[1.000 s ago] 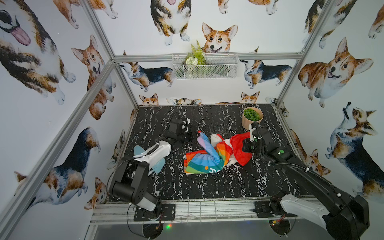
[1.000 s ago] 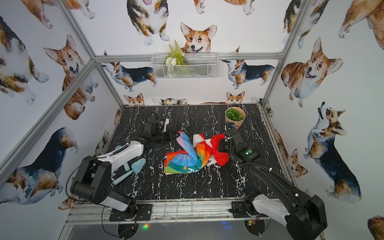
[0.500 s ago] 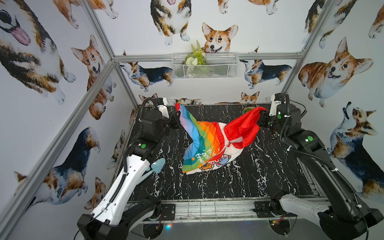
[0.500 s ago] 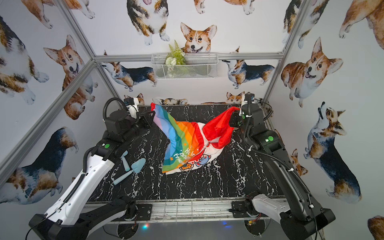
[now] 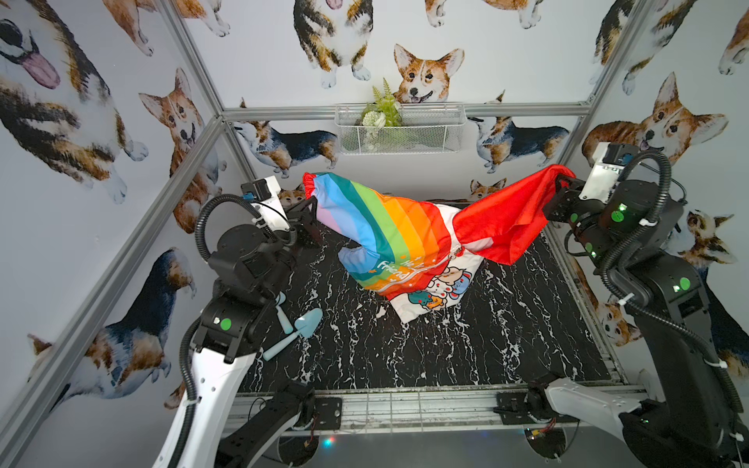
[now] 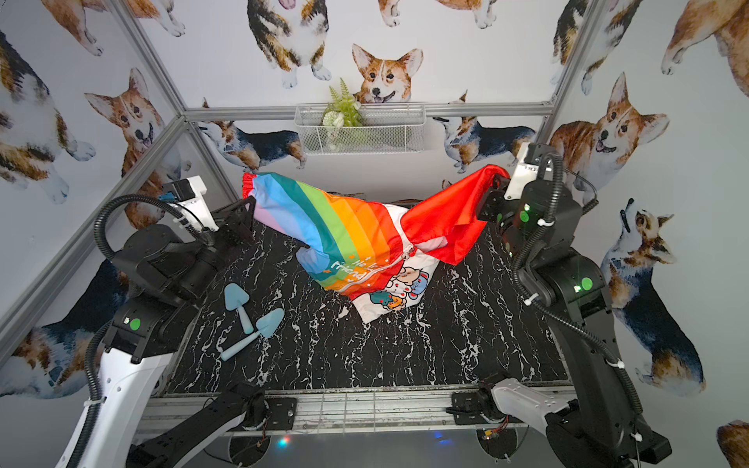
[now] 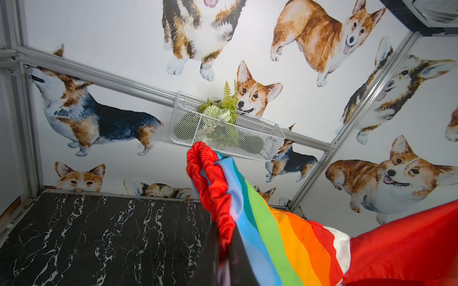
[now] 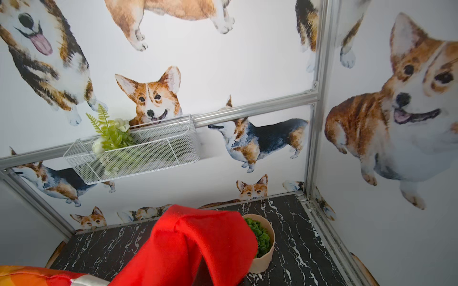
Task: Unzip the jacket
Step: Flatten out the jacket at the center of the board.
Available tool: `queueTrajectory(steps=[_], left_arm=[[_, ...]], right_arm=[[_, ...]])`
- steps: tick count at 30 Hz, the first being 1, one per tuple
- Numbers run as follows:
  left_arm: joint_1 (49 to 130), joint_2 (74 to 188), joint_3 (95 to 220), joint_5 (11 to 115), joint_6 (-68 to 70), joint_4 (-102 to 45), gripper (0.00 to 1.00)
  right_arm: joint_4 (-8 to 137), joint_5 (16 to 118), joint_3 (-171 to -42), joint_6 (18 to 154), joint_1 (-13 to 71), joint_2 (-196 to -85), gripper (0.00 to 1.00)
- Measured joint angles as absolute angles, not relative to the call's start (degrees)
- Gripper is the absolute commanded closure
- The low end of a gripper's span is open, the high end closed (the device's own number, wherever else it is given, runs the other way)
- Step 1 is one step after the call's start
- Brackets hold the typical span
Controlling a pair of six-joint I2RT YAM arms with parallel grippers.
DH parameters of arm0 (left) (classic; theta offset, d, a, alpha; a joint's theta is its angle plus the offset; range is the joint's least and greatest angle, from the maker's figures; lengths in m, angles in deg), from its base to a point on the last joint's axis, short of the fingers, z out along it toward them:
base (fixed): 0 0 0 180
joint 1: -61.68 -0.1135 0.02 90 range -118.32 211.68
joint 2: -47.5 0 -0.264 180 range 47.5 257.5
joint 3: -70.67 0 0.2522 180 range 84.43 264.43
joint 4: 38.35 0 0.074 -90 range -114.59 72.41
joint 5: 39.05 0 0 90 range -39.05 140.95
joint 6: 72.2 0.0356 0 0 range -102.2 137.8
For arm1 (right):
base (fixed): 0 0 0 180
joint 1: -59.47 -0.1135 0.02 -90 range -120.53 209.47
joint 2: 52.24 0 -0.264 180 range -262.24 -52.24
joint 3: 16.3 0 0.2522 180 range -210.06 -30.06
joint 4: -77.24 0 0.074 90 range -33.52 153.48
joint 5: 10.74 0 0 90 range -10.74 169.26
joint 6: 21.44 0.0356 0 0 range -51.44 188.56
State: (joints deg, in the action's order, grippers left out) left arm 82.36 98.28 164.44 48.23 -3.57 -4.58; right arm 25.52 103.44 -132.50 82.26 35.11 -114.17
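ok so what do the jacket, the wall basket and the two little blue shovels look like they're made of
Jacket: thin smooth synthetic cloth, likely polyester; it hangs in sharp folds with a slight sheen. Wall basket: white-coated metal mesh, judging by its fine grid and wire rim. Blue shovels: matte plastic or silicone, one even pastel colour; which one is unclear.
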Motion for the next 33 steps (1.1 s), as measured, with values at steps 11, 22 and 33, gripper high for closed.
queueTrajectory(steps=[11,22,33], left_arm=[[82.36,92.82,165.86,59.46,-4.44,-6.02,1.00],[82.34,93.52,158.60,50.24,-5.38,-7.38,1.00],[68.27,111.79,141.51,38.50,-9.31,-12.69,0.45]], right_arm=[[23.79,108.29,-138.01,79.52,35.11,-105.89,1.00],[21.02,106.02,-143.69,77.62,35.11,-119.70,1.00],[26.64,85.04,-146.33,79.39,34.28,-162.34,0.88]])
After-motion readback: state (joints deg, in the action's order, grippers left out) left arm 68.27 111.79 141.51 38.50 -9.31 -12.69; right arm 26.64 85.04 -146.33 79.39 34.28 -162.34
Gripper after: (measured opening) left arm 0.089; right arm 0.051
